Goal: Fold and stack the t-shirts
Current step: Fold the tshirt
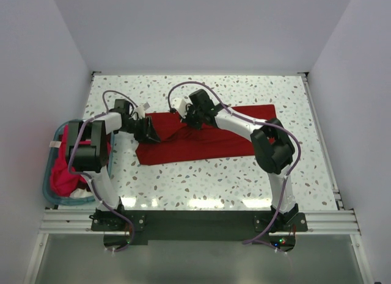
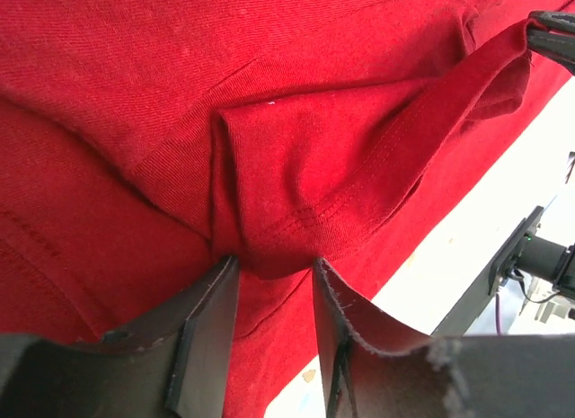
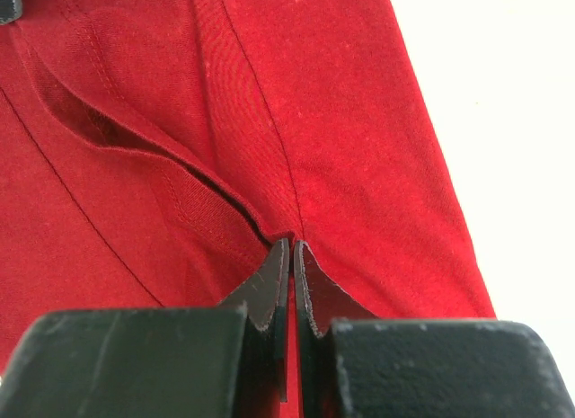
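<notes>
A deep crimson t-shirt (image 1: 211,143) lies spread across the middle of the table. My left gripper (image 1: 148,132) is at its left end. In the left wrist view its jaws (image 2: 274,270) stand a little apart with a fold of the shirt (image 2: 305,166) between the tips. My right gripper (image 1: 188,119) is over the shirt, in from its far edge, shut tight on a fold of the cloth (image 3: 292,245). The cloth is bunched up between the two grippers. Brighter pinkish-red shirts (image 1: 61,168) lie heaped in a basket on the left.
The teal plastic basket (image 1: 46,187) sits at the table's left edge beside the left arm. The speckled white table (image 1: 201,180) shows around the shirt. The right gripper's tip shows at the top right of the left wrist view (image 2: 552,36).
</notes>
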You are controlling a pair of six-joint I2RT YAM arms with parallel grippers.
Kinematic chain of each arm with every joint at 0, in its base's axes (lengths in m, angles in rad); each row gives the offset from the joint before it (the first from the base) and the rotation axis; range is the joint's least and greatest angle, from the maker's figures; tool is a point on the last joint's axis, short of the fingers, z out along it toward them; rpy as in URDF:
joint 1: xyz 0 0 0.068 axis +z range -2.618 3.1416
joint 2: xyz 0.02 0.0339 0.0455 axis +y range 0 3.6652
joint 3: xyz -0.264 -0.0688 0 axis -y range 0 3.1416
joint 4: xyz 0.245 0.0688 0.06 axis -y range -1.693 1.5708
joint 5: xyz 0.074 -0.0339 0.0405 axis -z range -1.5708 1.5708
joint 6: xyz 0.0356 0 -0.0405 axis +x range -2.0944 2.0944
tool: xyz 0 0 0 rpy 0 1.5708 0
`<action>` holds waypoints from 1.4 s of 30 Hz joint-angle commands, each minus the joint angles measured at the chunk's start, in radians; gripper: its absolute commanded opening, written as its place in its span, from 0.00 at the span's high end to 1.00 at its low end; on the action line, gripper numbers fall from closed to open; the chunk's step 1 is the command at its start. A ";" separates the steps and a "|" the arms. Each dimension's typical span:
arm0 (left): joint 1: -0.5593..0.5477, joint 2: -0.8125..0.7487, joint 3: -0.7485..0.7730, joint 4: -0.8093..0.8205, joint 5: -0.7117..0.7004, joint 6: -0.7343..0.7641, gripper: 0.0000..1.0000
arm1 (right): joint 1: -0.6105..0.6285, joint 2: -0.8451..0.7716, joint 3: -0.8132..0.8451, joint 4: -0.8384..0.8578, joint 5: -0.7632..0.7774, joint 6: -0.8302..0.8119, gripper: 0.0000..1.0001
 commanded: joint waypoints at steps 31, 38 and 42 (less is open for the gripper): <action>-0.009 -0.050 0.062 0.013 0.025 0.007 0.87 | -0.014 -0.025 0.042 0.016 0.008 -0.001 1.00; -0.005 -0.043 0.100 0.013 0.044 0.004 1.00 | -0.020 -0.020 0.029 0.045 0.031 -0.001 1.00; -0.007 -0.035 0.121 0.017 0.057 0.001 1.00 | -0.025 -0.010 0.024 0.064 0.060 -0.001 1.00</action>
